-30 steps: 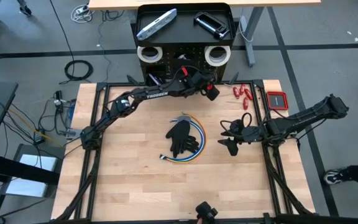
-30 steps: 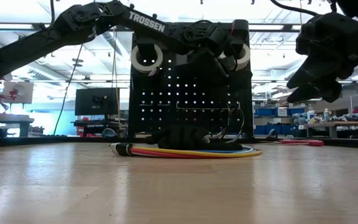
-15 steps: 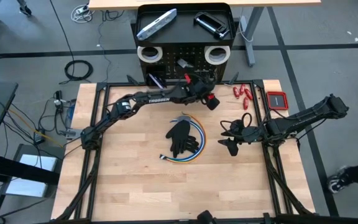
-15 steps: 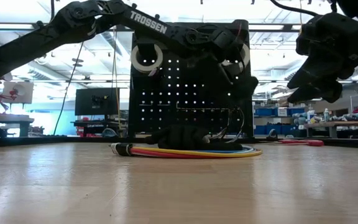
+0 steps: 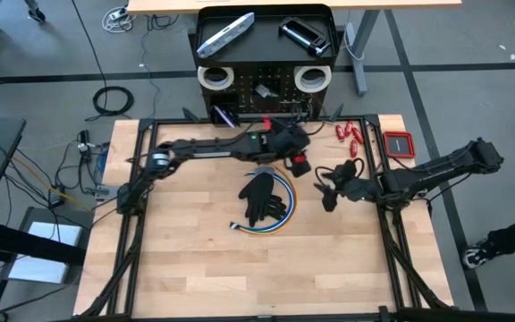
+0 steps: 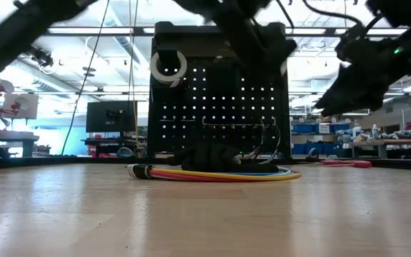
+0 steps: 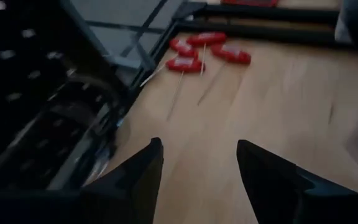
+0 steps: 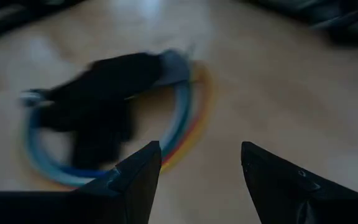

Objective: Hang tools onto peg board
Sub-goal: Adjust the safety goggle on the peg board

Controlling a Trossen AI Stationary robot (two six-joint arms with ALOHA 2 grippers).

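jaws parted; left wrist shows red-handled tools.

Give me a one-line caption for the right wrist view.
Right gripper, jaws open and empty, looks across the wooden table toward a black glove lying on a coil of coloured cables.

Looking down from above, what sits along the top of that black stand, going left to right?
On the peg board: silver-grey flat bar → black clamp on the tray top; just below them, left tape roll → right tape roll.
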